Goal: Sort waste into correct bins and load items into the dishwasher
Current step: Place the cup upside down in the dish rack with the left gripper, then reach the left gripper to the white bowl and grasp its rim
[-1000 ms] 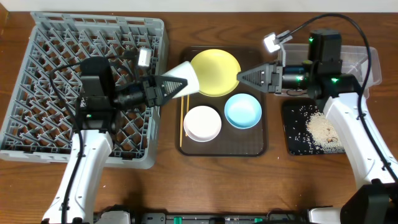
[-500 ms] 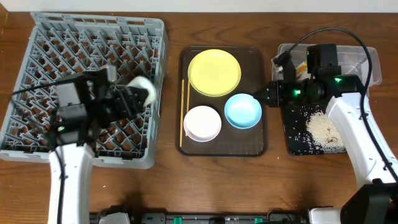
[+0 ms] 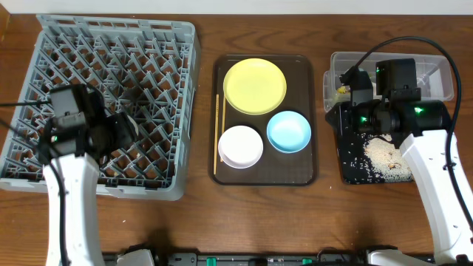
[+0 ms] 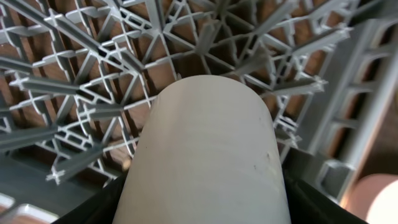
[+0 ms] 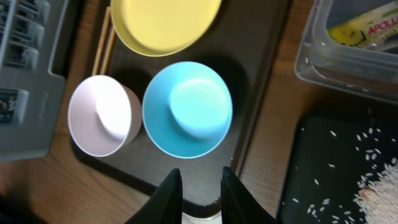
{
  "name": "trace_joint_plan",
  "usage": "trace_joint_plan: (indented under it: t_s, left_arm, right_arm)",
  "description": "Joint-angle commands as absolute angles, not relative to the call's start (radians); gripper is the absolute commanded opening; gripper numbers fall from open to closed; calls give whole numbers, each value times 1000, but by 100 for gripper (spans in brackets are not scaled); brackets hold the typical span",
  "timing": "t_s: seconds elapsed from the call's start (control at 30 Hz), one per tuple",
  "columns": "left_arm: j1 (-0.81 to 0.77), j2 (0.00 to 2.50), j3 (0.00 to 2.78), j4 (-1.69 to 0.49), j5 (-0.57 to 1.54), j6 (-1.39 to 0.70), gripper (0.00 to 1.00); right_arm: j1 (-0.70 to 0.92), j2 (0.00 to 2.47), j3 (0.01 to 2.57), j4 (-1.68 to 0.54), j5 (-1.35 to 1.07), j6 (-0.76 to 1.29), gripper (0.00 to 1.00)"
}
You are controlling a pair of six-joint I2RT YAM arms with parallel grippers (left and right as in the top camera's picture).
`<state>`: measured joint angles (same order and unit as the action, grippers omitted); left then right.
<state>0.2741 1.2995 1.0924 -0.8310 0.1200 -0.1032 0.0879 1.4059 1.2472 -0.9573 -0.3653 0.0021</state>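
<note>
White cup [image 4: 205,162] was gripped in my left hand [image 3: 122,131], over the grey dish rack [image 3: 44,44] at the left of the overhead frame. In the left wrist view it filled the centre, with the rack's pegs behind it. I could not tell whether it touched them. My right hand [image 5: 199,186] hung with fingers slightly parted and empty, above the right edge of the brown tray [image 3: 303,174]. On that tray lay the yellow plate [image 3: 255,86] at the top, the blue bowl [image 3: 288,131] and whitish-pink bowl [image 3: 240,146] below it, and the chopsticks [image 3: 219,133] along the left edge. At the right of the worktop [image 3: 199,214], the clear container [image 3: 436,74] held the yellow wrapper [image 5: 367,31]. The black tray [image 3: 351,166] just below it held rice [image 3: 384,155].
</note>
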Motion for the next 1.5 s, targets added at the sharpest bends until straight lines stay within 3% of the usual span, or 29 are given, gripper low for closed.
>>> trace_joint_plan:
  t_s: [0.0,0.3,0.4,0.57,0.7,0.93,1.03,1.13,1.33,1.37,1.43,1.47]
  left_arm:
    - [278,1362,1105,-790,61,-90,36]
    - [278,1494,1105,-706,50,-90,38]
    - [278,1539,1105,-704,38,-90,46]
    - [278,1550,1105,-704,37,-90,84]
    - [278,1522,1105,-705,38,-90,98]
    - [262,1376,1105,-730,53,-115,99]
    - [218,1300,1105,-748,91,-141,99]
    - [103,1234,1105,-756,146,-157,99]
    - [-247,1260,1104,-749,146,-205,99]
    - [-303,1279,1104,-741,146,-205,97]
    - [-409,1326,1104,-730,146,-205,81]
    - [-453,1351,1104,-730,146,-205,65]
  right_arm:
    - [87,1402,1248,-965,-340,-17,19]
    - [87,1402,1248,-965,-340,-17,19]
    - [87,1402,1248,-965,-340,-17,18]
    - [87,1402,1248,-965,-340,-17,20]
    - [87,1402,1248,-965,-340,-17,20]
    - [87,1402,1248,-965,-340,-17,22]
    - [87,1402,1248,-966,-340,-17,28]
    - [85,1402,1248,-966,-340,-16,38]
    - [72,1402,1248,-980,-203,97,42]
    - [69,1402,1248,-980,-203,97,41]
    - [68,1402,1248,-981,-203,97,42]
    - [68,1402,1248,-982,-203,97,42]
